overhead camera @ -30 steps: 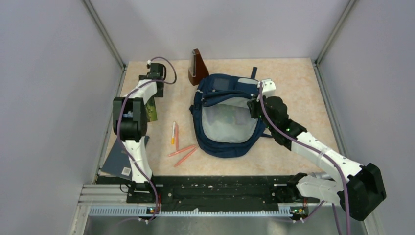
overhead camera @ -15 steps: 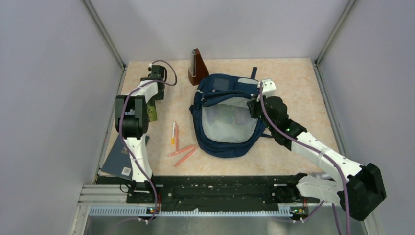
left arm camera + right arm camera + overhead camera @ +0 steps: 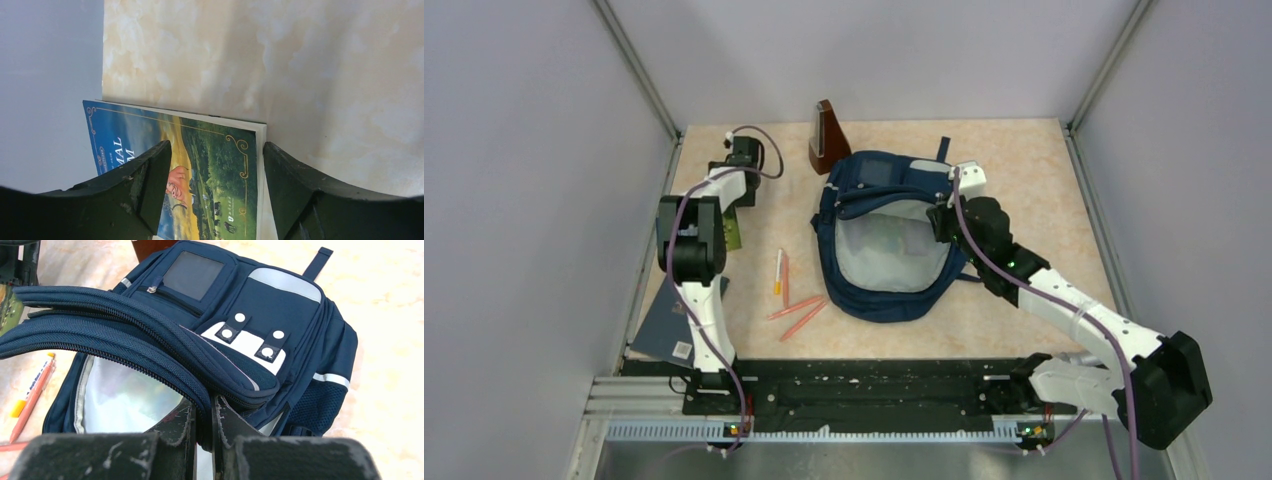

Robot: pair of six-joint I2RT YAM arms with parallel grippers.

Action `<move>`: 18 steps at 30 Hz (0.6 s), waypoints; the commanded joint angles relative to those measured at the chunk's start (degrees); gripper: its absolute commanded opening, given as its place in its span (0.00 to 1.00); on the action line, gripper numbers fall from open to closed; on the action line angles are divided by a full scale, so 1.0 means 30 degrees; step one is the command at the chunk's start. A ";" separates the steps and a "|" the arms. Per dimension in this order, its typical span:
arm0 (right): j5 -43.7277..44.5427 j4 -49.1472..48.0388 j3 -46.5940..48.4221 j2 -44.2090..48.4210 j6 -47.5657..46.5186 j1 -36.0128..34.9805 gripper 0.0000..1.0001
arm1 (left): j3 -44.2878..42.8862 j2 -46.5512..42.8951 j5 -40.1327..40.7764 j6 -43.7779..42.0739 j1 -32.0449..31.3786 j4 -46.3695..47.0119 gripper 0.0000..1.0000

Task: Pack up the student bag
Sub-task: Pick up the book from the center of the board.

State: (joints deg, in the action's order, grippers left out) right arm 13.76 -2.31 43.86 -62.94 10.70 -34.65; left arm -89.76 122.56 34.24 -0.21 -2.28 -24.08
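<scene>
Overhead, mid-table: student bag [image 3: 889,270] lies open, grey lining up; right gripper [image 3: 940,214] at its right rim; a picture book [image 3: 736,228] lies far left. Left wrist: left gripper [image 3: 216,150] spread wide, straddling the book's right edge, contact unclear. Right wrist: jaws pinched on the bag's zippered flap edge.

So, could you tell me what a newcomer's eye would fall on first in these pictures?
The large navy blue fabric backpack lies open on the beige table, grey lining showing, its zippered rim pinched by the right fingers. At the table's left edge, the left fingers stand open over a colourful illustrated paperback book.
</scene>
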 commanded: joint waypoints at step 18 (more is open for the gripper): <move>-0.0645 -0.1726 0.0381 -0.0116 0.0975 0.0155 0.00 | 0.0889 -0.2002 0.0939 -0.0018 0.0508 0.0294 0.71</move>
State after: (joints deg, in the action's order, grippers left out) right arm 13.41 -2.33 43.86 -63.20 10.74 -34.61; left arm -87.66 119.72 35.51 -0.21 -1.61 -23.59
